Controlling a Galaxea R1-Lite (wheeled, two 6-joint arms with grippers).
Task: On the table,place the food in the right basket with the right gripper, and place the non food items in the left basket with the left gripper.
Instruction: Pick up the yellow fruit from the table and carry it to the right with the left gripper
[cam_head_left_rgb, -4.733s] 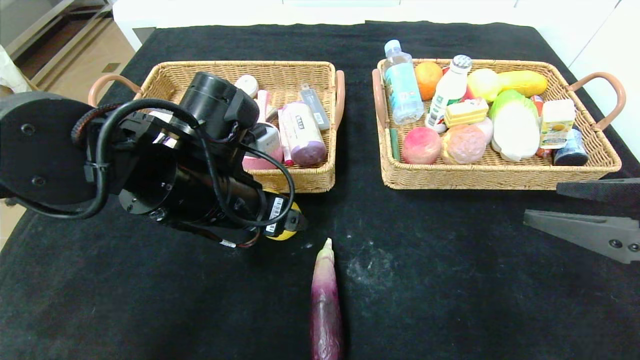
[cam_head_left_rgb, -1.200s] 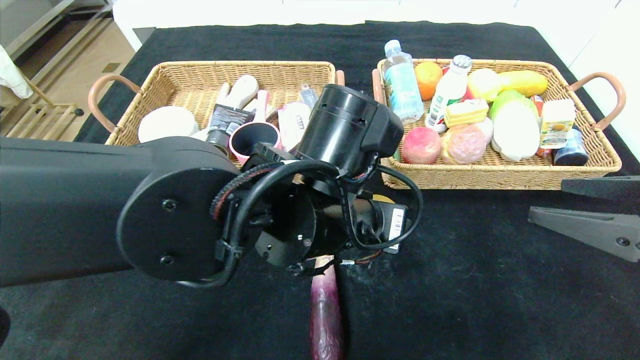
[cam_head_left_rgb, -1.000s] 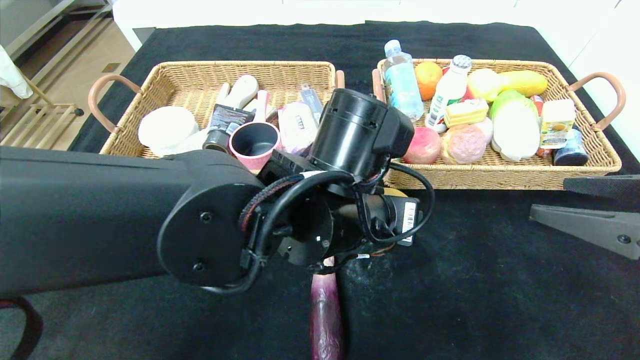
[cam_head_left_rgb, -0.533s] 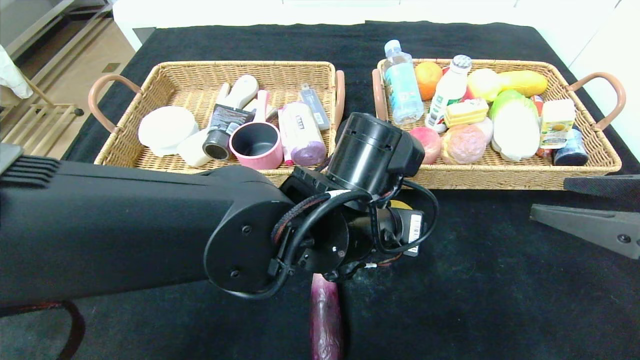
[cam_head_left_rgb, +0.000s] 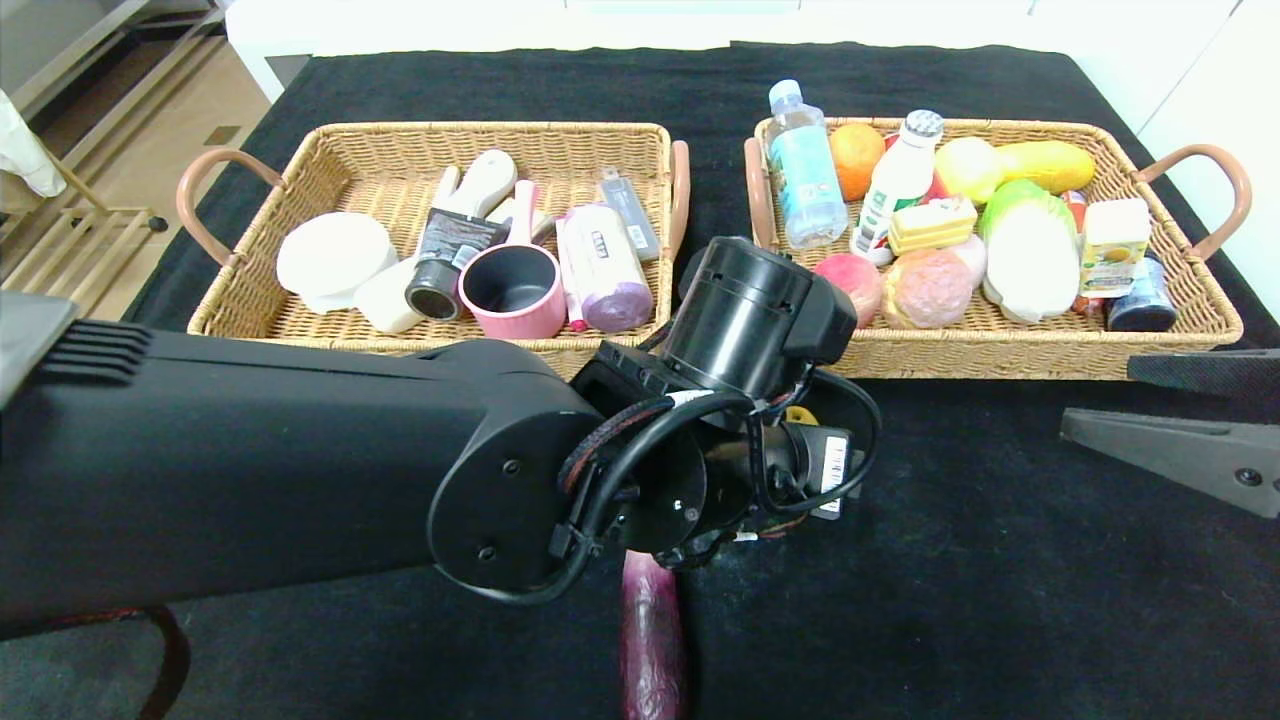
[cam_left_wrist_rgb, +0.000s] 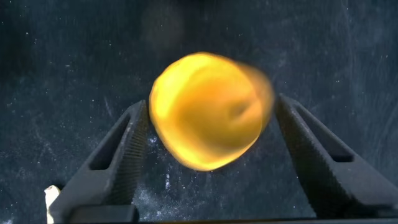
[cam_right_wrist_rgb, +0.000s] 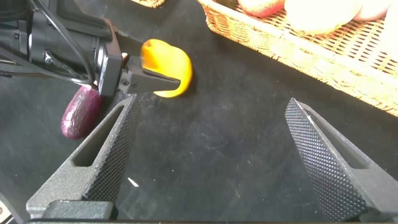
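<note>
The yellow pear (cam_left_wrist_rgb: 208, 109) sits between the spread fingers of my left gripper (cam_left_wrist_rgb: 211, 102), with no clear gap on either side, just above or on the black table (cam_head_left_rgb: 950, 560). In the head view my left wrist hides it except a yellow sliver (cam_head_left_rgb: 797, 411). In the right wrist view the pear (cam_right_wrist_rgb: 168, 78) lies right of the purple eggplant (cam_head_left_rgb: 650, 630). My right gripper (cam_head_left_rgb: 1095, 395) is open and empty near the right basket (cam_head_left_rgb: 1000, 362). The white disc (cam_head_left_rgb: 335, 255) and black tube (cam_head_left_rgb: 445, 255) lie in the left basket (cam_head_left_rgb: 480, 130). The yellow carton (cam_head_left_rgb: 1115, 245) stands in the right basket.
The left basket also holds a pink mug (cam_head_left_rgb: 510, 290) and toiletries. The right basket holds bottles, fruit and a cabbage (cam_head_left_rgb: 1030, 250). The eggplant (cam_right_wrist_rgb: 79, 112) lies partly under my left wrist. My left arm (cam_head_left_rgb: 250, 470) spans the near left of the table.
My left arm has swung right from in front of the left basket to the table's middle, carrying the pear with it. The right arm has not moved.
</note>
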